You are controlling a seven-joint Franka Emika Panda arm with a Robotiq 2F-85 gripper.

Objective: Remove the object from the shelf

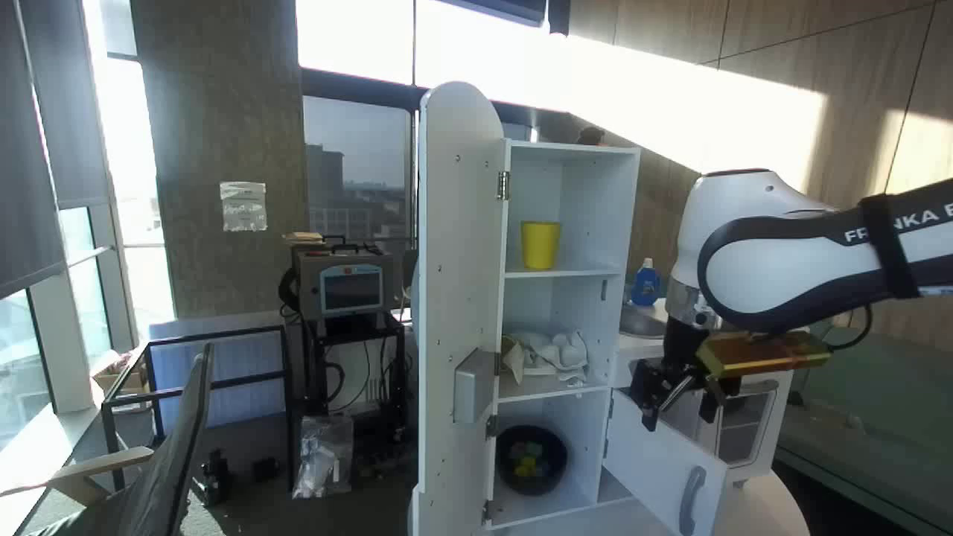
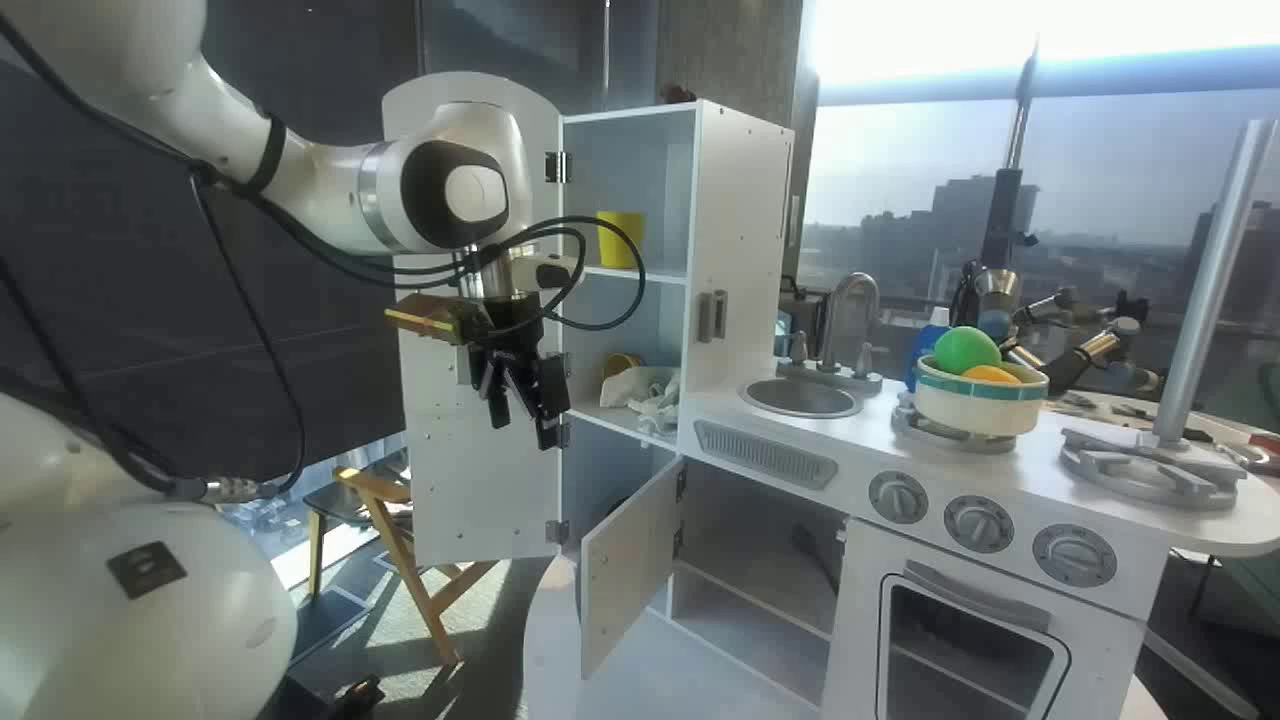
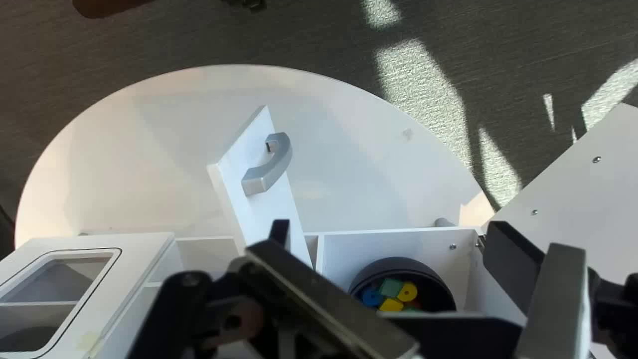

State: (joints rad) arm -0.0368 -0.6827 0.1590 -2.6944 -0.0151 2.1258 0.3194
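Observation:
The white shelf unit (image 1: 569, 273) stands with its tall door open; it also shows in an exterior view (image 2: 640, 273). A yellow cup (image 1: 540, 247) stands on the upper shelf, in both exterior views (image 2: 622, 240). Crumpled white cloth or wrapping (image 1: 555, 351) with a tan piece (image 1: 512, 359) lies on the middle shelf. A black bowl (image 1: 530, 432) of coloured blocks is in the bottom compartment; it shows in the wrist view (image 3: 396, 263), partly hidden by the fingers. My gripper (image 1: 679, 415) is open and empty, pointing down in front of the unit; its fingers (image 2: 524, 415) touch no object.
The tall open door (image 1: 458, 298) and the low open door with a handle (image 1: 666, 461) stick out from the unit. A sink (image 2: 800, 397), a cream bowl of toy fruit (image 2: 975, 412) and a blue bottle (image 1: 645, 284) are on the counter beside it.

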